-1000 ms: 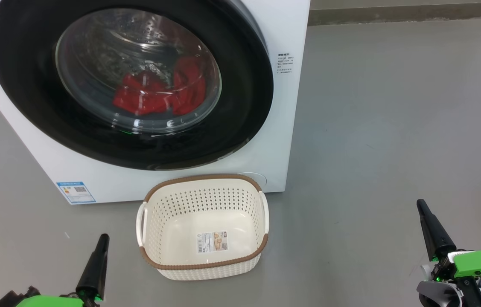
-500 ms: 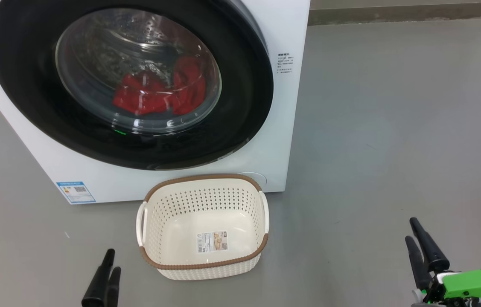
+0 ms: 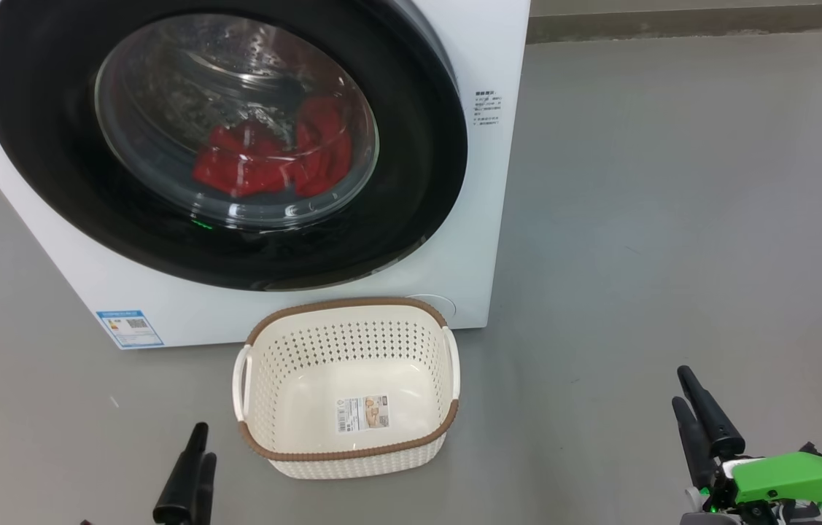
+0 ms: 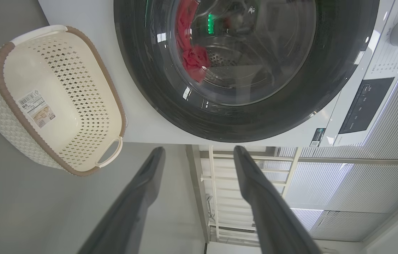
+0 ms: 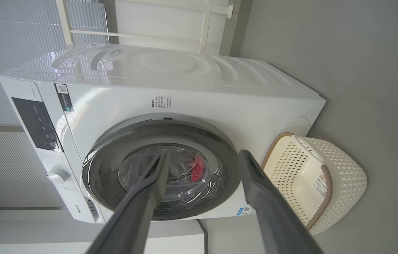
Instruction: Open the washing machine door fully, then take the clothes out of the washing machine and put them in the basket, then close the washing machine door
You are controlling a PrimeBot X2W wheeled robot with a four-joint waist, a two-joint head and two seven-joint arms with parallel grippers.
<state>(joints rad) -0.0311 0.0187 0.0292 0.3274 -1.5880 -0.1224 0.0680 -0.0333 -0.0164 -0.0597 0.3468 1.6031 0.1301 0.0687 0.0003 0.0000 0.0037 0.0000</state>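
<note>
The white washing machine [image 3: 469, 44] fills the upper left of the head view. Its washing machine door [image 3: 39, 146], black-rimmed with a glass bowl, lies against the front. Red clothes [image 3: 265, 164] show through the glass inside the drum. The cream basket [image 3: 349, 302] stands on the floor just in front of the machine, holding only its sticker. My left gripper [image 3: 202, 443] is low and left of the basket, and the left wrist view shows its fingers [image 4: 199, 150] apart, open. My right gripper [image 3: 680, 386] is far right of the basket, open [image 5: 203, 154], holding nothing.
Grey floor [image 3: 673, 219] stretches to the right of the machine, ending at a wall skirting [image 3: 673, 25]. A dark control panel [image 5: 36, 123] and a knob [image 5: 57, 174] sit above the door. A white frame [image 5: 206, 21] and slatted blinds stand behind the machine.
Both grippers have gone from shut to open. The left one has sunk lower and shifted a little right; the right one has sunk and moved left. Machine, door and basket have not moved.
</note>
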